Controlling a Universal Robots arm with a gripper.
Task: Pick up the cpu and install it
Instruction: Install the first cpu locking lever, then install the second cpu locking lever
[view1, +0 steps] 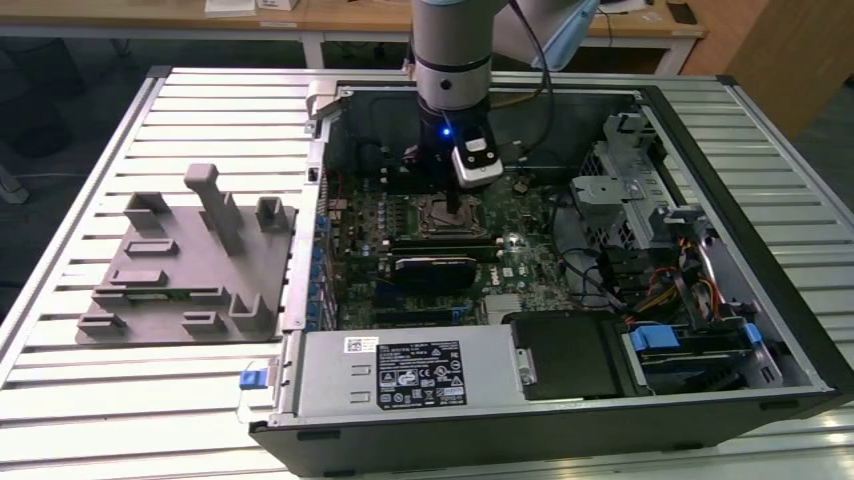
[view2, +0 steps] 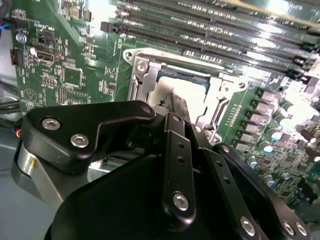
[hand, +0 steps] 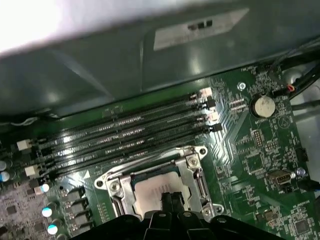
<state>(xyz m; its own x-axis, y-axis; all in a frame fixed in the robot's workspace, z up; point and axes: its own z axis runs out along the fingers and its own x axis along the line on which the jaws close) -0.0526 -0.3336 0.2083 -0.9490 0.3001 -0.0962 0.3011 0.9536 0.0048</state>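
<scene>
The cpu lies flat inside the motherboard's socket frame, its silver-white top showing in both wrist views. My gripper stands straight down over the socket, with its two dark fingers close together and their tips at the cpu's top near its middle. No part of the cpu sits between the fingers. In the exterior view the gripper reaches into the open computer case above the socket. The second wrist view looks along the gripper's black linkage to its tip.
Several memory slots run alongside the socket. The case wall rises on the exterior view's left, and a drive cage with cables is on its right. A grey plastic holder block sits on the slatted table outside the case. A power supply lies at the front.
</scene>
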